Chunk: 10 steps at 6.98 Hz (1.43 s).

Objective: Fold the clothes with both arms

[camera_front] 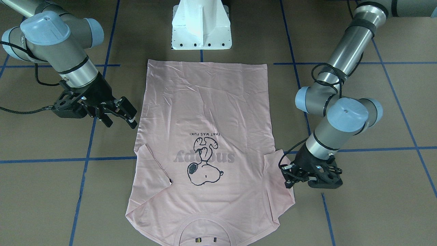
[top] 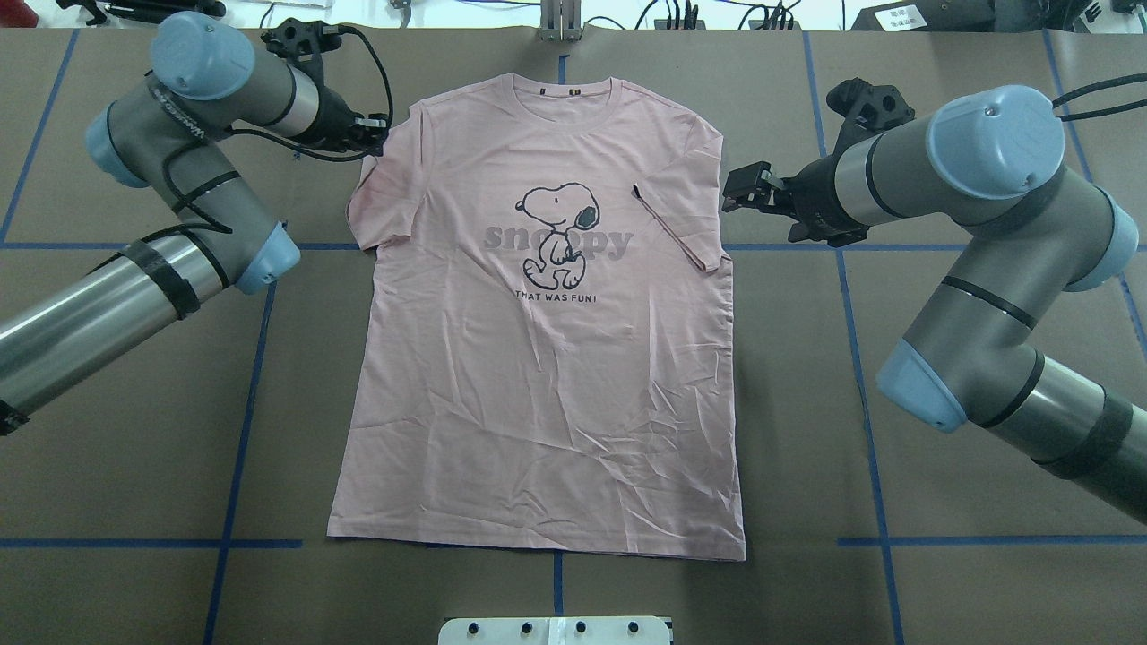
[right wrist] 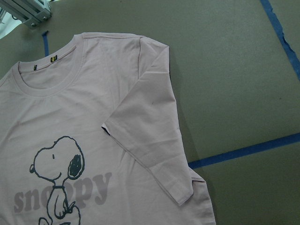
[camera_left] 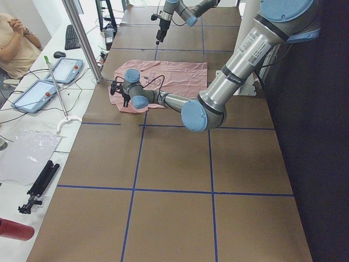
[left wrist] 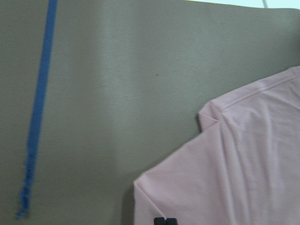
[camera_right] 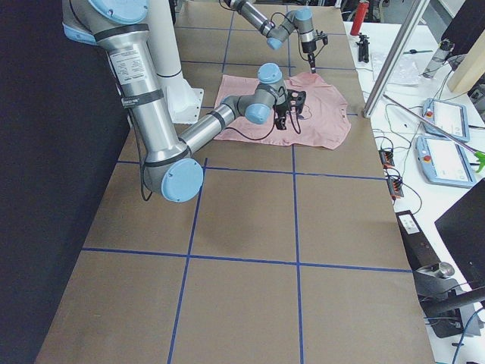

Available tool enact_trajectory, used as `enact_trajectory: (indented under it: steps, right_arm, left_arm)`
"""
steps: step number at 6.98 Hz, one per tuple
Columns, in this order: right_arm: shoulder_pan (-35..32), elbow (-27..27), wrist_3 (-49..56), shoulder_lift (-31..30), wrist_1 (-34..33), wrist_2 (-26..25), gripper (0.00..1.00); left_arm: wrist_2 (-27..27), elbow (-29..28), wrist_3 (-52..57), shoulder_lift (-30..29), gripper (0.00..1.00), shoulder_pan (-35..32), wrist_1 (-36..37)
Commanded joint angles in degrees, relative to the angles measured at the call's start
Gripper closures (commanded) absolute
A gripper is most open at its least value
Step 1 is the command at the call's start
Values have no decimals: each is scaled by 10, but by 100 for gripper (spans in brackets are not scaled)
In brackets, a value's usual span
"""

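The pale pink T-shirt (camera_front: 205, 102) (top: 538, 376) lies flat and print-up on the brown table, its collar toward the far edge in the overhead view. Its sleeve (top: 672, 224) on my right side is folded inward over the chest, with a dark tag at its tip. My right gripper (top: 733, 190) (camera_front: 123, 123) hovers open just outside that sleeve, touching nothing. At the other shoulder, low on the sleeve (left wrist: 187, 187), sits my left gripper (top: 378, 136) (camera_front: 287, 177). Its fingertips (left wrist: 165, 221) are pressed together on the pink fabric.
The white pedestal base (camera_front: 201, 27) stands at the shirt's hem end. Blue tape lines (top: 251, 376) grid the table. A side bench with tablets (camera_left: 65, 68), a metal post (camera_left: 82, 38) and a seated person (camera_left: 16, 43) lies beyond the collar end.
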State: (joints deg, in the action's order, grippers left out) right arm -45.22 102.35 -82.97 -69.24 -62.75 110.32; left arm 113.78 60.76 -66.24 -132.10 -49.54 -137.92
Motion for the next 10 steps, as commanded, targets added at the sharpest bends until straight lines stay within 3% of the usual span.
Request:
enact_trajectory:
  steps: [1, 3, 5, 6, 7, 9, 10]
  right_arm:
    - [13, 2, -4, 6, 0, 1, 0]
    - [13, 6, -4, 3, 1, 10, 0]
    - [13, 9, -3, 1, 1, 12, 0]
    - [14, 8, -3, 1, 1, 12, 0]
    - [17, 9, -5, 3, -1, 10, 0]
    - [65, 11, -107, 9, 1, -4, 0]
    - [125, 22, -142, 5, 0, -69, 0]
  left_arm:
    - [-49, -19, -84, -45, 100, 52, -2]
    - [-76, -63, -83, -76, 100, 55, -7]
    - [-104, -116, -83, -85, 100, 55, -65]
    - [-104, -115, -82, -85, 50, 55, -67]
    - [-103, -96, -83, -81, 31, 55, -72]
    - [-99, 79, -91, 14, 27, 58, -84]
    - [-80, 160, -121, 66, 27, 73, -82]
